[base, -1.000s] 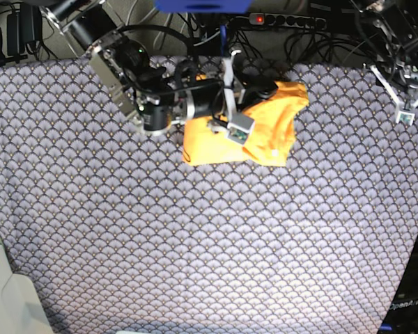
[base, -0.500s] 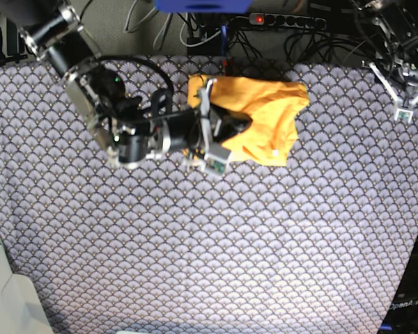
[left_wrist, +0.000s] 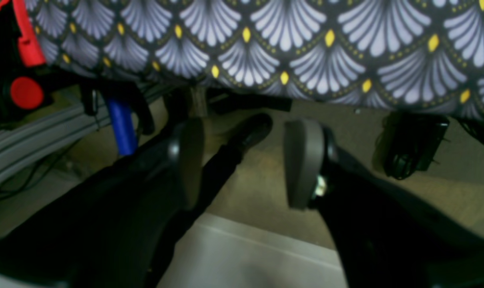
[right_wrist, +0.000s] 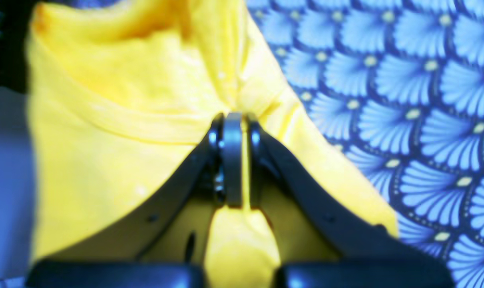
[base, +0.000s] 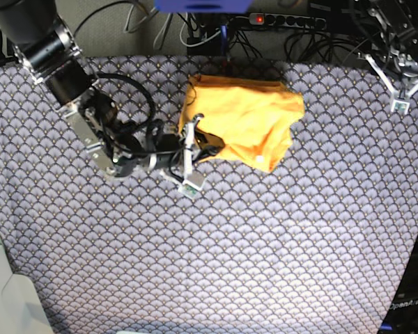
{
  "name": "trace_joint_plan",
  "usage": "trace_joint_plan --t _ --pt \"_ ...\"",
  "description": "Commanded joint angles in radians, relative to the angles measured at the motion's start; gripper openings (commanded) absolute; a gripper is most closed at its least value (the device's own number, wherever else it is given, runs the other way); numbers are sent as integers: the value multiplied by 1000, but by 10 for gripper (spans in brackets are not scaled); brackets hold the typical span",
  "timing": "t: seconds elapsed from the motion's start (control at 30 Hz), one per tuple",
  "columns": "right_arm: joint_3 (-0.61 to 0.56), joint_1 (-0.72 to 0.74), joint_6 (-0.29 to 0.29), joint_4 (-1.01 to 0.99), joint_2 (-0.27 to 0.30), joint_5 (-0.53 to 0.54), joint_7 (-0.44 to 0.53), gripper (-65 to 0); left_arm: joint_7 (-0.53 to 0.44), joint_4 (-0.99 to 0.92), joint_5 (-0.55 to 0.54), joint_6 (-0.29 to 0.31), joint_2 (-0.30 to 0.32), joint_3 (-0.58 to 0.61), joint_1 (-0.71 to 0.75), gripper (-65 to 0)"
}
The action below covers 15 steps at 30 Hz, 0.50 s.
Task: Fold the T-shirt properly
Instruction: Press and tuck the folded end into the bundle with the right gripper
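Fingers (right_wrist: 233,160) of the right arm are clamped on a fold of the T-shirt (base: 244,122), which is bunched at the counter's (base: 265,243) far edge. Left fingers (left_wrist: 301,164) are held apart, empty, beyond the counter's edge, well away; the right arm is nearer.

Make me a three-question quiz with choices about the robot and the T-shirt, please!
1. Where does the T-shirt lie?
A. near the table's far edge
B. at the near edge
C. on the floor

2. What colour is it?
A. green
B. yellow-orange
C. white

3. What is the right gripper doing?
A. standing open
B. pinching the T-shirt
C. holding a cup

Answers: 1 A, the base view shows it up by the cables; 2 B, plain yellow-orange cloth; 3 B, cloth sits clamped between its fingers in the right wrist view.
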<state>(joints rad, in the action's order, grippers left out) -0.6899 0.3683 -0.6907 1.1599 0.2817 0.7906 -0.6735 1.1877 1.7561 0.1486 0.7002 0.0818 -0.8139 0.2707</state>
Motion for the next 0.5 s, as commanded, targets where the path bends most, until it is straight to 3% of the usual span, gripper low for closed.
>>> trace_joint_plan --t 0.0,0.2,0.47 --pt "-15 22 -7 4 -14 -6 21 -640 -4 17 7 -2 6 -3 0 -338" --pt "-81 11 -7 41 -34 -33 25 -640 -4 17 7 -2 0 -3 -1 -338" --pt "-40 15 -7 291 -48 -30 -145 -640 -6 17 6 -2 0 -3 -8 -338"
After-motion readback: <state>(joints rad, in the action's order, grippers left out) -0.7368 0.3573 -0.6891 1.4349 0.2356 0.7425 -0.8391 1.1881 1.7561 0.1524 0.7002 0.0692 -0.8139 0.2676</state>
